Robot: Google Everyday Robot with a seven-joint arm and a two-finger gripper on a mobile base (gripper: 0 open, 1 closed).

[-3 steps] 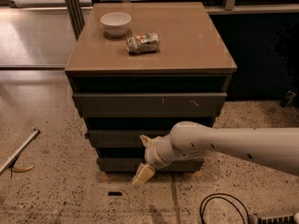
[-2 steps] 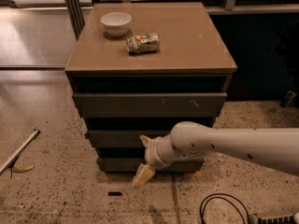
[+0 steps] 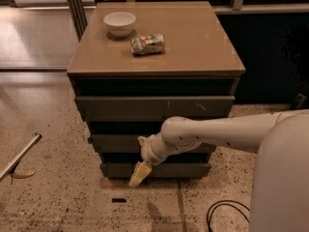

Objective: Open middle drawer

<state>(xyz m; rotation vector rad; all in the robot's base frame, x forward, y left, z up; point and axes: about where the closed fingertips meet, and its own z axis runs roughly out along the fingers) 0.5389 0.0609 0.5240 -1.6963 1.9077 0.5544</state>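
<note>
The middle drawer (image 3: 111, 142) is the shallow dark grey-brown front between a taller top front (image 3: 145, 108) and a narrower bottom front (image 3: 193, 170). It looks closed. My gripper (image 3: 140, 157) is on the white arm coming in from the right, low in front of the cabinet. It is open. One pale finger (image 3: 142, 140) is at the middle drawer's front. The other finger (image 3: 137, 174) hangs down over the bottom front towards the floor. The arm hides the right part of the middle drawer.
A white bowl (image 3: 119, 22) and a crushed can (image 3: 147, 43) sit on the cabinet top (image 3: 203, 42). A black cable (image 3: 227, 211) lies on the speckled floor at the right. A metal bar (image 3: 19, 156) lies at the left, and a dark wall stands behind.
My gripper has shifted slightly left and down along the drawer fronts. The drawers, bowl and can have not moved.
</note>
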